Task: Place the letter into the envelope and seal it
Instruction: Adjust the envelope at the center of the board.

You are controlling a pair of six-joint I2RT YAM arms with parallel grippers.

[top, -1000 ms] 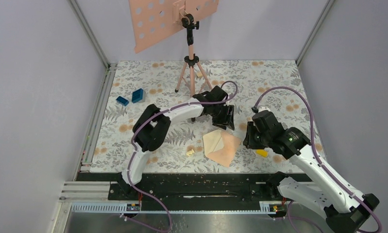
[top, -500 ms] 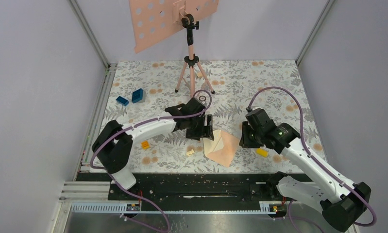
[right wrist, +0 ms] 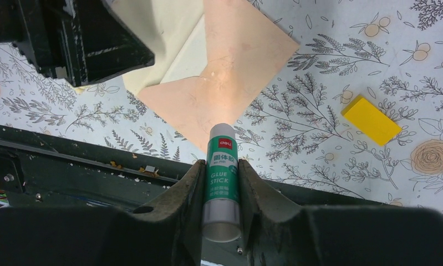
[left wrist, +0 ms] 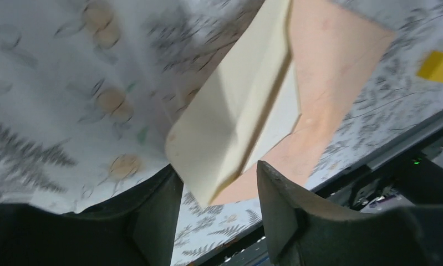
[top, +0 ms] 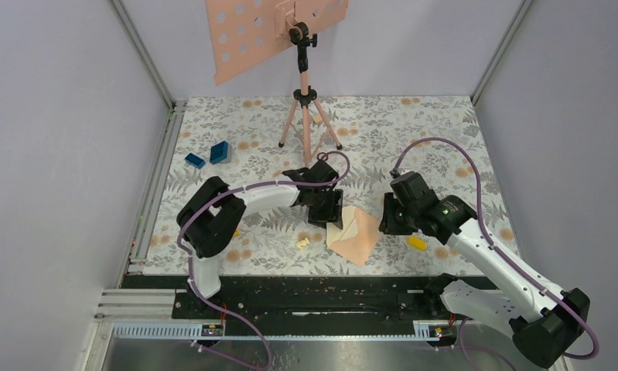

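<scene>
The peach envelope [top: 361,239] [left wrist: 330,66] [right wrist: 235,61] lies flat on the floral mat near the front. A cream flap [left wrist: 235,111] [right wrist: 163,39] stands up from its left side. My left gripper [top: 326,210] [left wrist: 216,177] is open, and the flap's corner hangs between its jaws. A flat cream patch [left wrist: 277,119] lies in the envelope's mouth; I cannot tell whether it is the letter. My right gripper [top: 389,219] [right wrist: 222,166] hovers at the envelope's right corner, shut on a green glue stick [right wrist: 223,160] that points at the envelope.
A yellow block [top: 418,243] [right wrist: 371,119] lies right of the envelope and a small cream scrap [top: 302,243] to its left. Two blue blocks [top: 219,151] sit far left. A tripod [top: 304,116] carries a perforated pink plate [top: 251,39] at the back. The black rail [top: 313,290] runs along the front.
My left gripper has swung from the far side of the envelope down to its left corner, around the raised flap. My right gripper has shifted a little left with the glue stick.
</scene>
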